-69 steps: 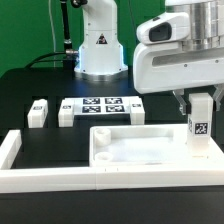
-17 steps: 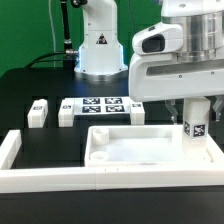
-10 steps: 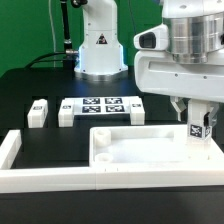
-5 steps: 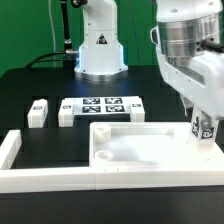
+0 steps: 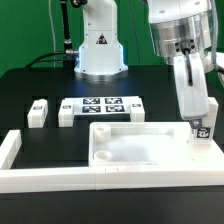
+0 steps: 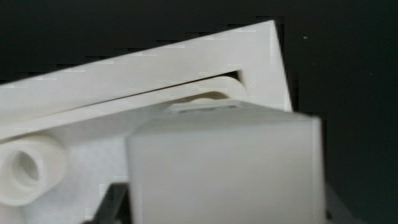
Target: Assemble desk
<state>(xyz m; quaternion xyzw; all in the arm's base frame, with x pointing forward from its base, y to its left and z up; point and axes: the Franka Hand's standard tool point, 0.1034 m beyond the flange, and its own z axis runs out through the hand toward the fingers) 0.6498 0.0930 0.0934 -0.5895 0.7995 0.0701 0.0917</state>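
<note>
Desk leg (image 5: 203, 129), pinched between the fingers (image 6: 111, 203), tilts at the tabletop's (image 5: 130, 152) corner, exterior view's right.

Arm (image 5: 190, 80) leans sideways, pincer (image 5: 202, 124) clamped low.

**What you can't actually make out here**

Exterior view: the arm (image 5: 190, 60) runs off the top edge, and its bulk covers most of the gripper (image 5: 199, 122), so the jaws barely show. The leg (image 5: 201, 131) it's clamped on is mostly covered too, only the tagged end and the upper end peek out. That leg hides the tabletop (image 5: 130, 150) corner at the exterior view's right, so whether the two touch, can't tell. The front border bar (image 5: 60, 178) gets clipped by the exterior view's right edge. Tags on the loose legs (image 5: 38, 112) are too small to read.

Wrist view: the leg is a blurry white block, cut off by the frame and blocking much of the tabletop. The fingers (image 6: 114, 205) are just dark slivers.
</note>
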